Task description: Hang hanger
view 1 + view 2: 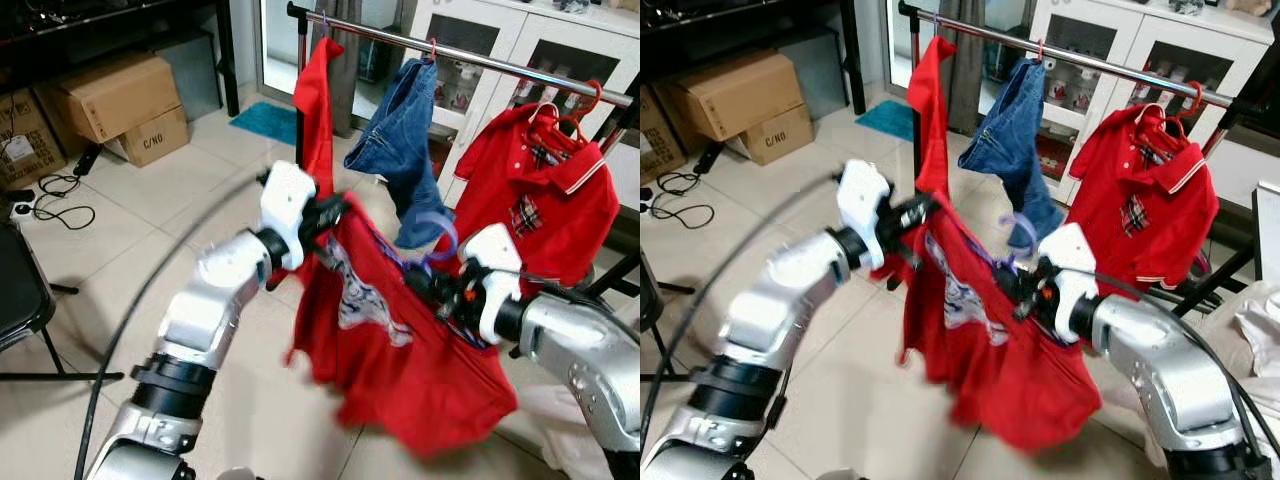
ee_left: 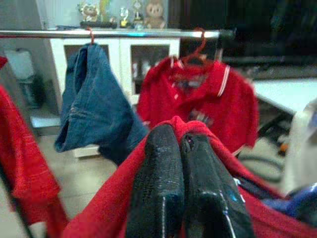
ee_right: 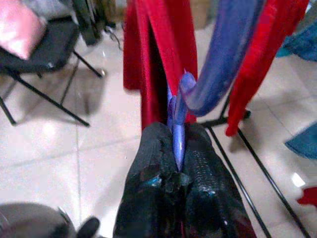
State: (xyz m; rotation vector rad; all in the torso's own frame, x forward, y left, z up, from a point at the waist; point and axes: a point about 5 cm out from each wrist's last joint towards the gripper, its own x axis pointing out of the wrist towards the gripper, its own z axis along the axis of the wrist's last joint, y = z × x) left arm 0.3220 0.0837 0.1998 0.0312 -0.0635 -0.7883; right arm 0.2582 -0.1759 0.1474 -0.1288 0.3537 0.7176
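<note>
Below the clothes rail point(image 1: 480, 58), my left jaws point(image 1: 338, 212) are clenched on a fold of the red shirt point(image 1: 400, 350), which sags between my arms. Behind it on the rail hang blue jeans point(image 1: 405, 140) and a red polo point(image 1: 550, 190). My right jaws point(image 1: 425, 280) are pinched on the purple hanger point(image 3: 218, 59) inside the shirt.
</note>
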